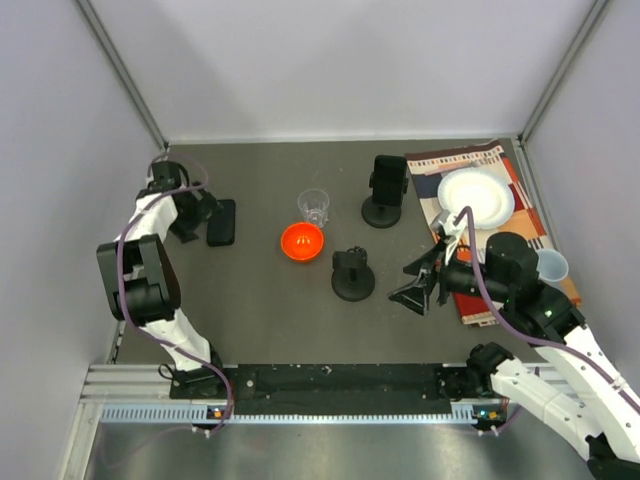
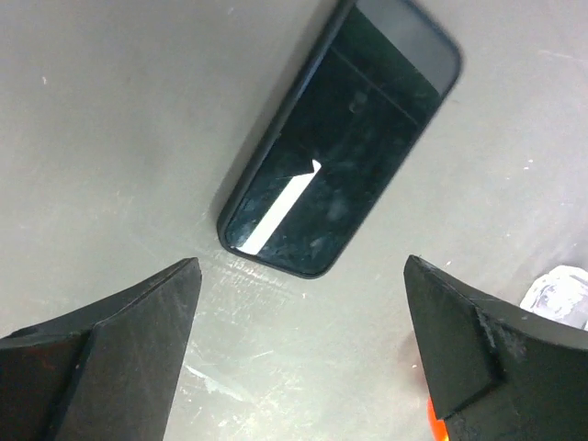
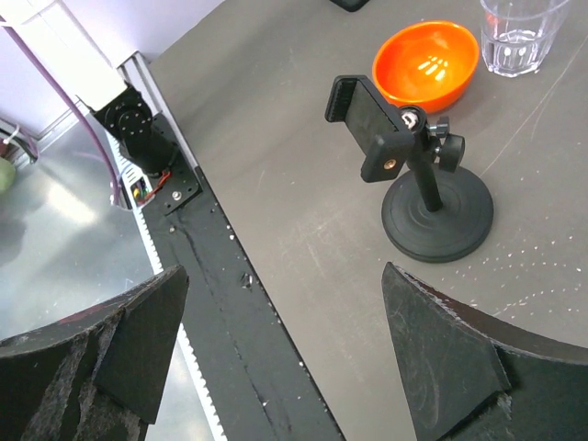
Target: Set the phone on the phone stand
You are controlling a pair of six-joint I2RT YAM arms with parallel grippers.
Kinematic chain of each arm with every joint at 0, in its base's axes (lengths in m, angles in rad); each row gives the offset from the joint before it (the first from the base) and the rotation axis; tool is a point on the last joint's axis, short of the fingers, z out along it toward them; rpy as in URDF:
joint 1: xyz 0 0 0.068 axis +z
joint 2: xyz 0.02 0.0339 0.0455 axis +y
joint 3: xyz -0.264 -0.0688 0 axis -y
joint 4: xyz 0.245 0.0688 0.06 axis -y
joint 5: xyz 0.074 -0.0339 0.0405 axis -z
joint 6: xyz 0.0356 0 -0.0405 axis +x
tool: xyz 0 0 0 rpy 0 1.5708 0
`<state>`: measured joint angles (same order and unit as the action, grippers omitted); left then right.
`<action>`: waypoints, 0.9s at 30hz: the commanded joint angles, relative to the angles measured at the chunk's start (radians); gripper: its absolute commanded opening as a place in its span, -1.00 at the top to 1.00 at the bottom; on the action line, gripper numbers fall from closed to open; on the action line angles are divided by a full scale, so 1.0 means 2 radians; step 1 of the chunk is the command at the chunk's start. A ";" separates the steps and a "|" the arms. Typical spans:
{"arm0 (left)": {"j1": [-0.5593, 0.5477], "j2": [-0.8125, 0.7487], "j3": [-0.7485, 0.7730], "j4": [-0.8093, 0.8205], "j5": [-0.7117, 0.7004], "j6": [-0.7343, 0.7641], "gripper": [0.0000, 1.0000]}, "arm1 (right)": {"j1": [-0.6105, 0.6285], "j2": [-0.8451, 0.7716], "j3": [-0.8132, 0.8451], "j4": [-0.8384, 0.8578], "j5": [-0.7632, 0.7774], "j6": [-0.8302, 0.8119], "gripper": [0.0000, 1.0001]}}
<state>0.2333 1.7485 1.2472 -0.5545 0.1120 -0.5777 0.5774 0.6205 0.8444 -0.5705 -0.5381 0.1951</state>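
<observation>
Black phone (image 2: pixel 340 138) flat on table (image 2: pixel 110 138); L gripper (image 2: pixel 301 276) spread wide, empty; R gripper (image 3: pixel 285 271) same.

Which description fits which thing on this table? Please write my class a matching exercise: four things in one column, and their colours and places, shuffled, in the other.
Things:
1 phone
2 plate
3 bowl
4 glass

Descriptions:
A white, on the patterned cloth
B clear, beside the bowl on its far side
C black, flat on the table at the far left
D orange, near the middle

Pairs: 1-C; 2-A; 3-D; 4-B
</observation>
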 commanded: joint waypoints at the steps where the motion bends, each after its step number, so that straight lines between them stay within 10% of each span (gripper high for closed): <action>1: -0.033 -0.008 0.063 -0.039 -0.051 0.115 -0.96 | -0.005 0.000 0.010 0.006 -0.016 0.004 -0.74; 12: -0.109 0.102 0.209 -0.141 -0.175 0.191 -0.96 | -0.005 -0.001 0.017 0.007 -0.018 0.014 -0.78; 27: -0.111 0.219 0.295 -0.219 -0.133 0.247 -0.95 | -0.005 -0.007 0.028 -0.005 -0.023 0.014 -0.84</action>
<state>0.0097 2.1395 1.7824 -0.9386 -0.1871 -0.1165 0.5774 0.6052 0.8474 -0.5774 -0.5705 0.2211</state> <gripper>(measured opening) 0.981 0.915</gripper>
